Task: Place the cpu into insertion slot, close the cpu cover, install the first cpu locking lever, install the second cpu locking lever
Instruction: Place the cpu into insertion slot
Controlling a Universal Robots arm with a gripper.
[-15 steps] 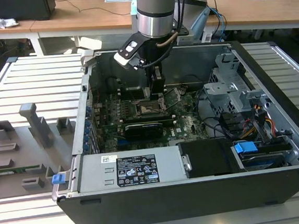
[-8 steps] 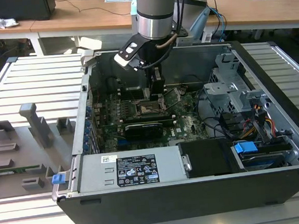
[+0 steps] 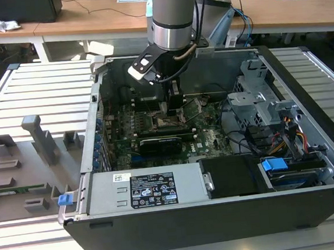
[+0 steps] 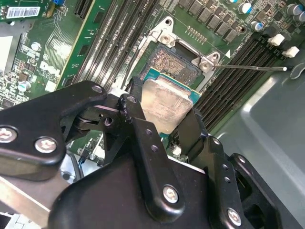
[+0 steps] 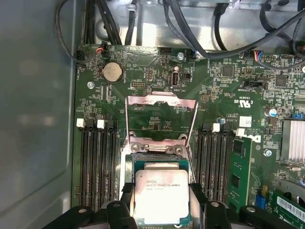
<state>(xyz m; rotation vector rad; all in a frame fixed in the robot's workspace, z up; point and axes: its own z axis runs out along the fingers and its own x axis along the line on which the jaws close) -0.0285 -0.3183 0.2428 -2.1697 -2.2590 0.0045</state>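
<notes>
I had the gripper (image 3: pixel 174 105) down inside the open computer case (image 3: pixel 181 223), which sat on the slatted grey table (image 3: pixel 41 89). In both wrist views its two black fingers (image 4: pixel 143 138) were pinching the cpu (image 4: pixel 167 102) (image 5: pixel 162 195) by opposite edges, one on each side. The dull silver top faced the cameras and a teal edge of its base showed at the far end.

Just past the fingertips lay the insertion slot (image 4: pixel 178 63), its brownish pin field exposed inside the metal rim. The chip overlapped the slot's nearer part. I could not tell whether it was touching the socket or hanging just above it.

Farther out from the fingers, in the first wrist view, the cpu cover (image 5: pixel 162 101) stood swung open. It was a thin silvery frame, and the green circuit board (image 5: pixel 143 71) showed through its window.

In the second wrist view a thin metal lever (image 4: pixel 252 67) stuck out sideways from the slot's corner, away from the socket.

Long black memory slots (image 5: pixel 95 162) ran alongside the fingers on both sides.
</notes>
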